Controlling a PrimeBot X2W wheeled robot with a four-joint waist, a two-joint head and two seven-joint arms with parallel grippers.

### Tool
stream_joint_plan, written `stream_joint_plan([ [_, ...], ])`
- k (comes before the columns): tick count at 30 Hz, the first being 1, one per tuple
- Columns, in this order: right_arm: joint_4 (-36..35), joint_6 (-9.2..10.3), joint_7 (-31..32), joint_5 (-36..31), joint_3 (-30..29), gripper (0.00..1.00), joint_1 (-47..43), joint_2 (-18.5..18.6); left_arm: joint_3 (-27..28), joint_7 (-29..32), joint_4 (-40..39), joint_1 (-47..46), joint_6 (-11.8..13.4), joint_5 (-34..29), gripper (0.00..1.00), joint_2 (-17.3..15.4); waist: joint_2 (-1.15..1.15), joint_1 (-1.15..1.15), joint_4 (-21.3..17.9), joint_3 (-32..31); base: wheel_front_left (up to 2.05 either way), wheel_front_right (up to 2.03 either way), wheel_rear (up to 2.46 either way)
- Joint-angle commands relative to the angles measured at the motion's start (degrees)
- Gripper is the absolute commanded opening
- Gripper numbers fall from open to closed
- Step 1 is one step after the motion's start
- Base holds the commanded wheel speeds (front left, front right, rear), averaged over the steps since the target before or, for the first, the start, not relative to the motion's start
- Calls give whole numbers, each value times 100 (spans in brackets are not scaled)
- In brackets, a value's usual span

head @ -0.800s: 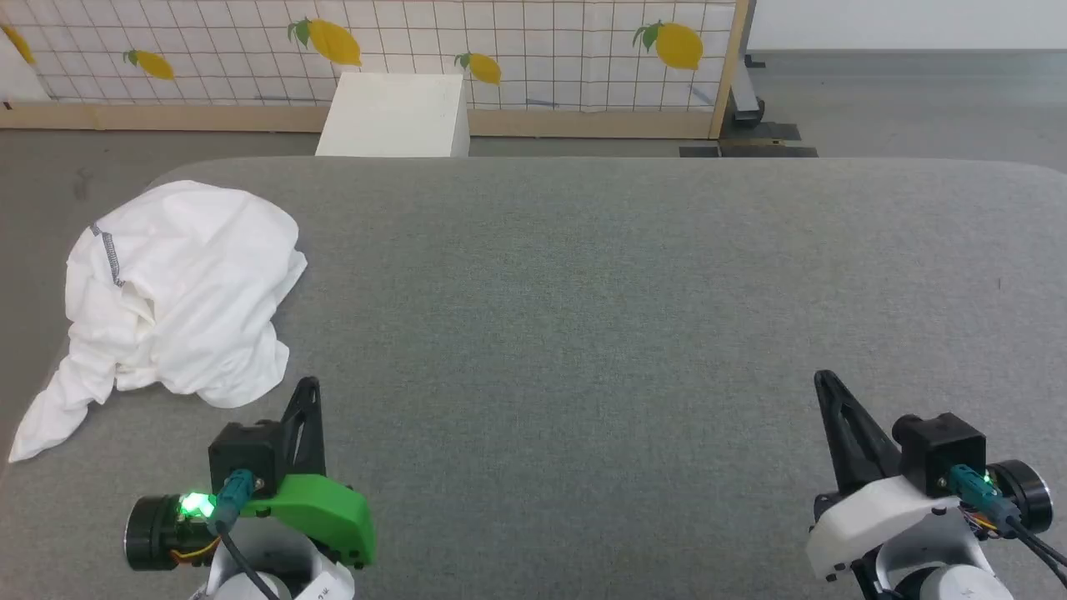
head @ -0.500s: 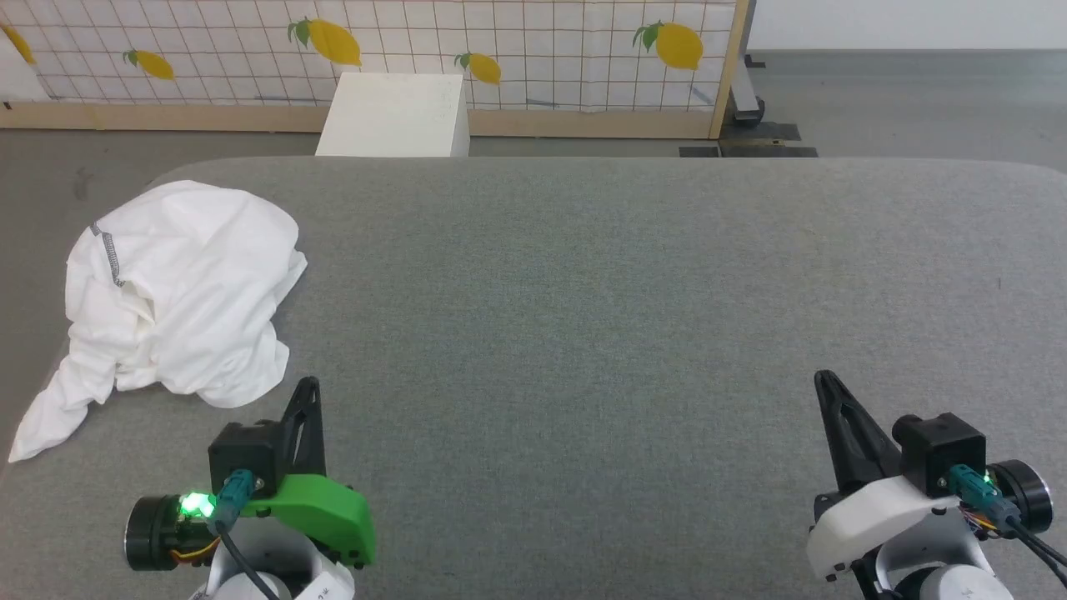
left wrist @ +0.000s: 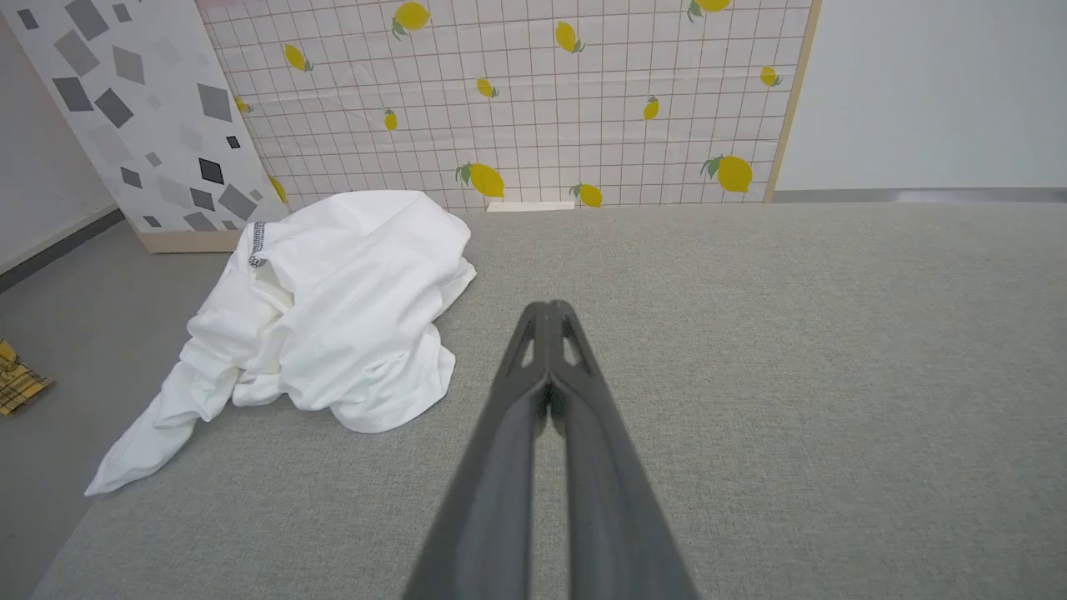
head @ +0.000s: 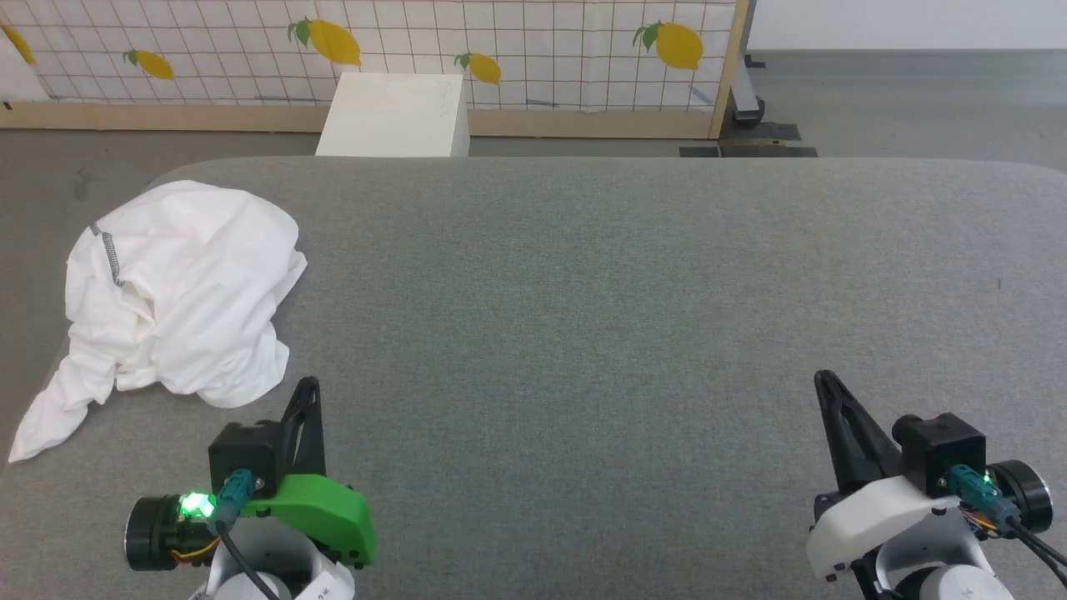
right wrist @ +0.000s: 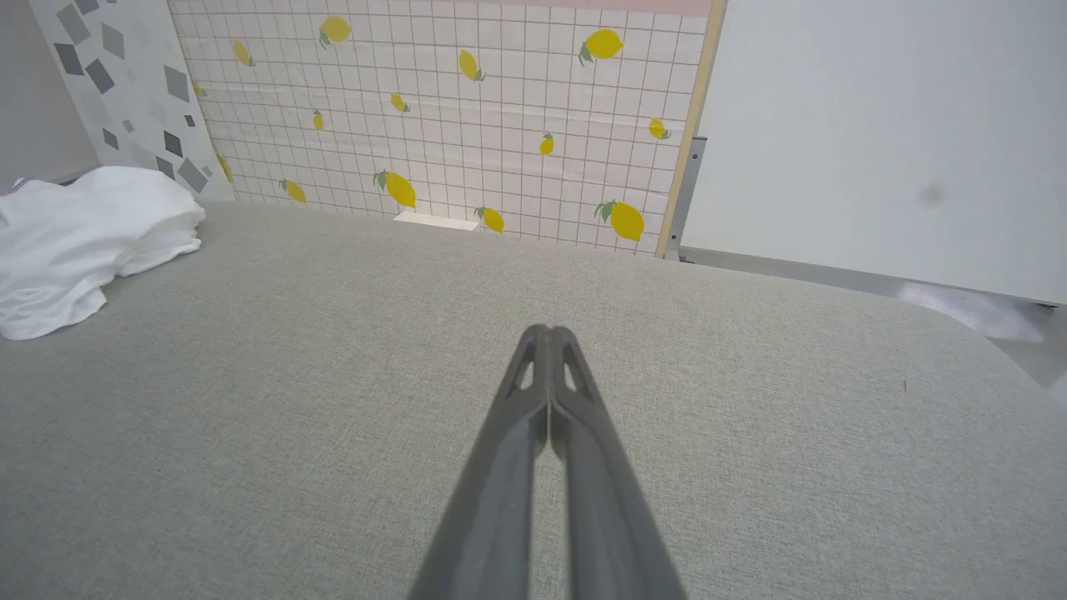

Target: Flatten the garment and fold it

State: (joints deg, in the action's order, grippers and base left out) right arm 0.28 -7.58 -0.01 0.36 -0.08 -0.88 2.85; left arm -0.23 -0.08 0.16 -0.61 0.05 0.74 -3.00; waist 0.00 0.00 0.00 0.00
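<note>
Both left gripper and right gripper were closed, empty; shirt at table's left edge looked limp, best pinched by its sleeve.

The left claw and the right claw point forward, well apart from each other, each with its two fingers pressed together.

1. The right gripper has its two dark fingers pressed together tip to tip, pointing out across the middle of the grey worktop.
2. The garment is a crumpled white heap way over by the worktop's far left corner, well apart from the fingers.
3. Past the far edge there's a lemon-print grid panel, with a sliver of a white box poking up in front of it.
4. A plain white wall stands just right of that panel.
</note>
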Motion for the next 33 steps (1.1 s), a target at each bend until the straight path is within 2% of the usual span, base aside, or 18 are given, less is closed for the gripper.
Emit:
stream_joint_plan([
  [1, -28, 9, 1, -36, 8, 0, 88, 3, 23, 8, -16, 61, -5, -74, 0, 13, 0, 0, 0, 0, 0, 0, 0],
  [33, -28, 9, 1, -36, 8, 0, 88, 3, 23, 8, -16, 61, -5, -74, 0, 13, 0, 0, 0, 0, 0, 0, 0],
])
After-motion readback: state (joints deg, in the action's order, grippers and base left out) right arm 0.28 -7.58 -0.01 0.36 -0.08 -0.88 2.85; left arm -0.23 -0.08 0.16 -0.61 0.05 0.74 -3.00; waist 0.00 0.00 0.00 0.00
